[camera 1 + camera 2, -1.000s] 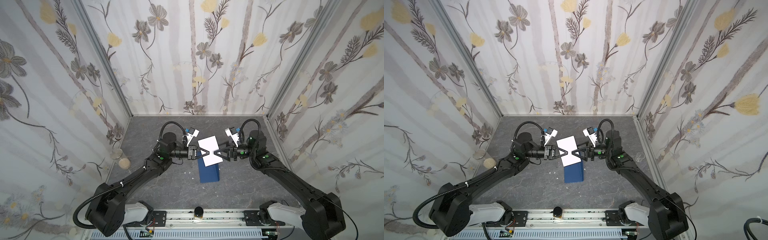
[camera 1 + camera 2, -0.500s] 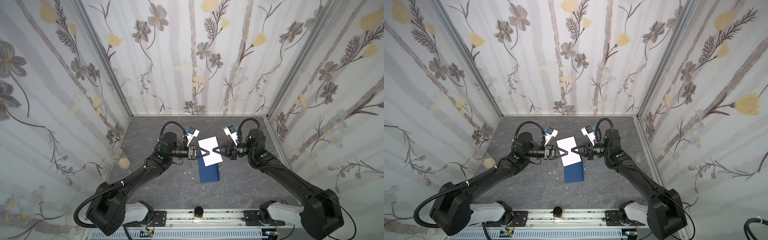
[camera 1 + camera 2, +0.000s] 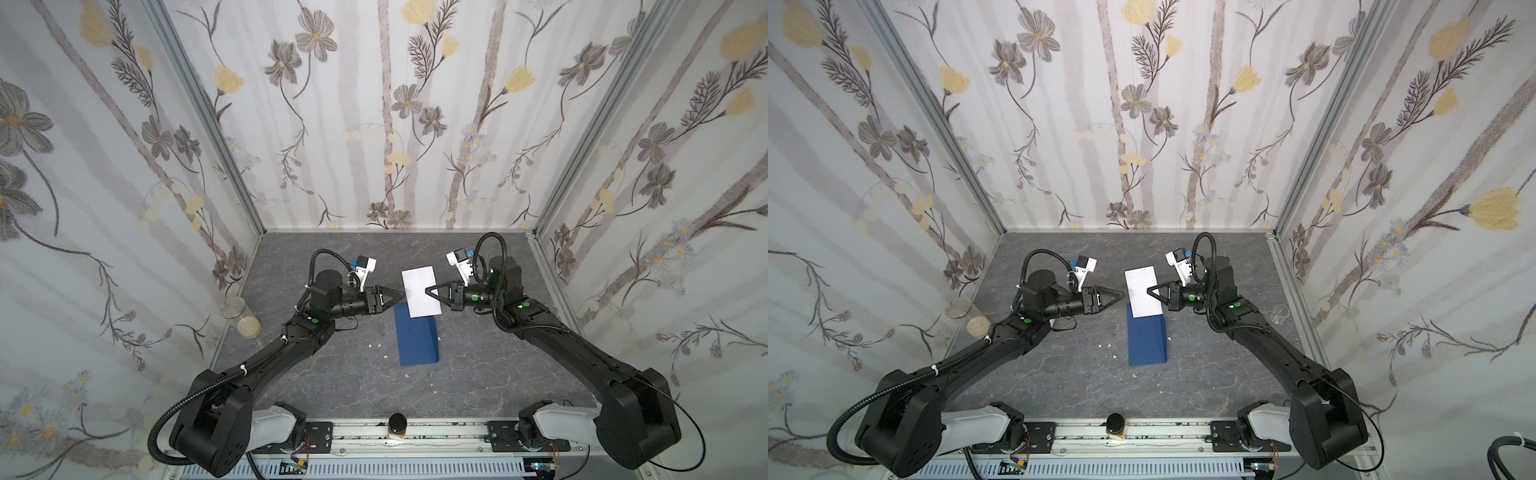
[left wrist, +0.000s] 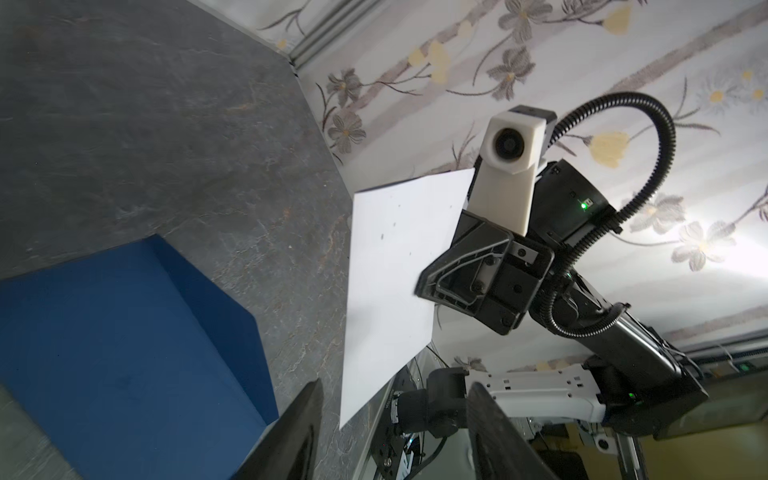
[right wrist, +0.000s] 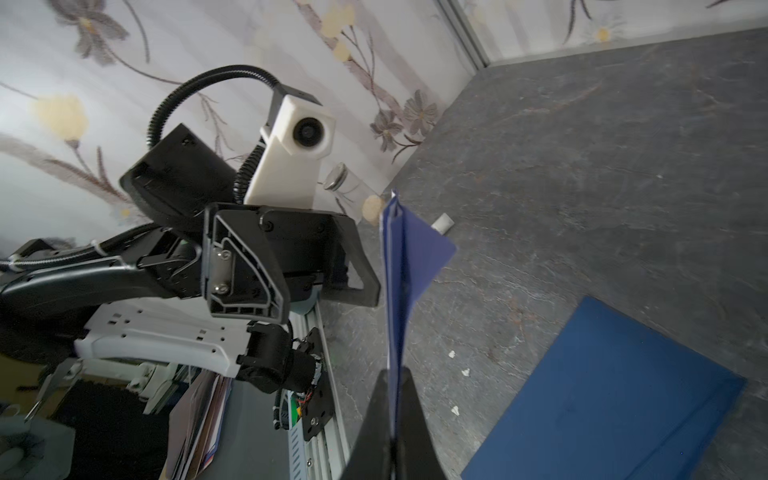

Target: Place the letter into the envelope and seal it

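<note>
Above the far end of the dark blue envelope (image 3: pixel 417 340), which lies flat on the grey table (image 3: pixel 332 382), both arms reach level toward the middle, the right gripper (image 3: pixel 429 289) clamped on the near edge of the letter (image 3: pixel 419 279), a plain white sheet tilted in the air, while the left gripper (image 3: pixel 400 296) has its fingers apart at the opposite edge.

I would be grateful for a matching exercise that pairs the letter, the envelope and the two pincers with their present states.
Things:
1. letter
2. envelope
3. left pincer
4. right pincer

States:
A. lying flat on the table
B. open, holding nothing
C. white side showing, raised off the table
D. shut on the letter

Pairs: 1-C, 2-A, 3-B, 4-D
</note>
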You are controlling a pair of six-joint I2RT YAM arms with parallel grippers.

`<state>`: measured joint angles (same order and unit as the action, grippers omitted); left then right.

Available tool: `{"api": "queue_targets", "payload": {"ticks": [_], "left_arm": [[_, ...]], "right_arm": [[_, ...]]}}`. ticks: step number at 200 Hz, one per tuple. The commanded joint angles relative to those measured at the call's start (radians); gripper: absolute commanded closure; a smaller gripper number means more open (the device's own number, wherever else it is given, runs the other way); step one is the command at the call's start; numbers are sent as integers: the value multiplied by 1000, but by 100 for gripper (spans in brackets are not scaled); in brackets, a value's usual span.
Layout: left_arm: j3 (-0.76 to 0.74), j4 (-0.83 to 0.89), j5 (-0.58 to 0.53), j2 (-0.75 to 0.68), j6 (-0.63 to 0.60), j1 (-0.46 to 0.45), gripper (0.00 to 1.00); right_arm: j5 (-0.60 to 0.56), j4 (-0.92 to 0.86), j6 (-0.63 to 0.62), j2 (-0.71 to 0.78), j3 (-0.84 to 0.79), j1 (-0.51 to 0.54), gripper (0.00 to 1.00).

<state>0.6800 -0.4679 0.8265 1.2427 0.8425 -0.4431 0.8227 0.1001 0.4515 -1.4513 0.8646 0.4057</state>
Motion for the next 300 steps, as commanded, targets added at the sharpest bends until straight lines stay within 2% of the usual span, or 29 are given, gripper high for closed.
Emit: {"api": "queue_targets", "payload": {"ticks": [1, 15, 41, 53, 91, 135, 178, 224, 300], "left_arm": [[-43, -32, -125, -23, 9, 14, 43], [-73, -32, -166, -26, 5, 15, 43], [-131, -34, -239, -19, 19, 11, 44], [-162, -35, -276, -14, 23, 3, 46], [-258, -82, -415, 3, 32, -63, 46], [-306, -169, -507, 84, 50, -125, 47], [-279, -210, -505, 205, 48, -165, 51], [-248, -258, -503, 306, 47, -180, 54], [-214, -362, -436, 460, 81, -194, 59]], "right_arm": [[-150, -89, -9, -29, 5, 3, 100], [-192, -85, 12, -35, -13, 8, 100], [-390, -171, 5, -48, -6, 50, 100], [-437, -202, 1, -62, -3, 74, 100], [-513, -270, 9, -127, 3, 111, 100], [-576, -400, -7, -225, 77, 113, 100], [-632, -433, -22, -240, 85, 111, 100], [-631, -455, -12, -253, 83, 112, 100], [-650, -486, -22, -308, 102, 111, 100]]}}
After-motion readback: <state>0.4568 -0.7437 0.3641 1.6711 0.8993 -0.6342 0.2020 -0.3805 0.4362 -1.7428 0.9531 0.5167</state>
